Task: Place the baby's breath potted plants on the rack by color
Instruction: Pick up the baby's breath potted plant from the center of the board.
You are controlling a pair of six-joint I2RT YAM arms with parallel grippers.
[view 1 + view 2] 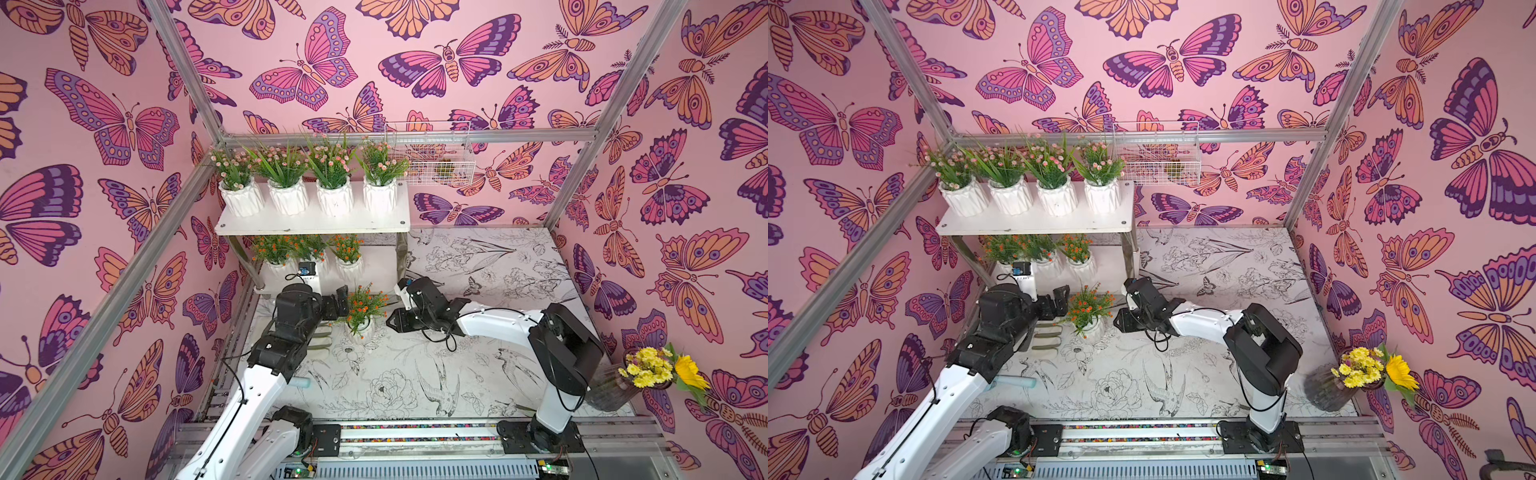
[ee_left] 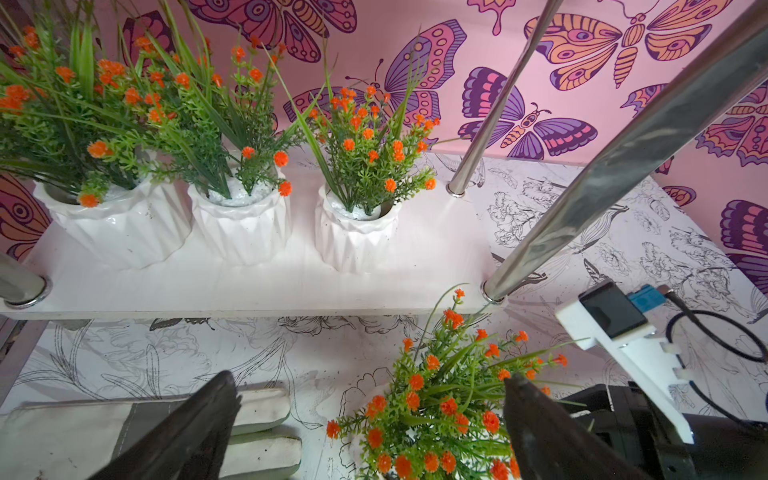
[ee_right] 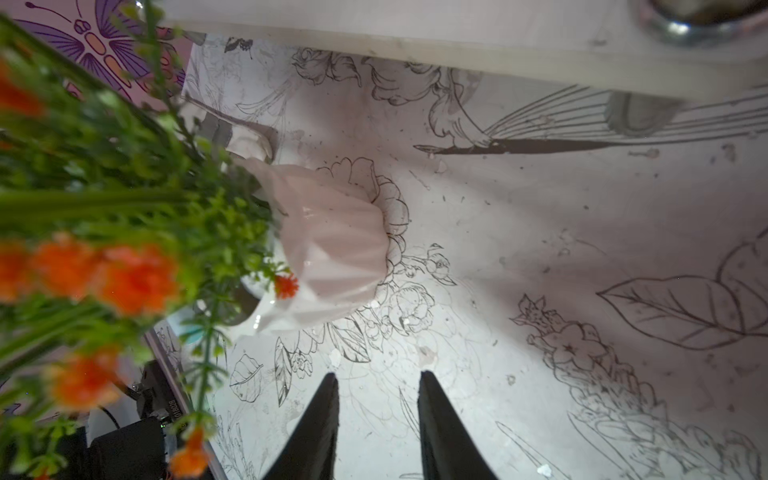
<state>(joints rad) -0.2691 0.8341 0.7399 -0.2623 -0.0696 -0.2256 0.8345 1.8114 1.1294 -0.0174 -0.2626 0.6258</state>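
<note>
Rack [image 1: 316,226] top tier: four pink plants [image 1: 330,164] in a row; lower tier: three orange plants [image 1: 347,249]. Upright on desk [image 1: 457,374] in front of rack: fourth orange plant [image 1: 363,307], between both arms. Grip state: left fingers [image 2: 540,419] wide apart, just beside its foliage, holding nothing; right fingers [image 3: 316,424] partly apart, empty, near pot, not touching.

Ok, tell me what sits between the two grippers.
An orange-flowered potted plant stands on the table between the left gripper and the right gripper. Both top views show it.
</note>
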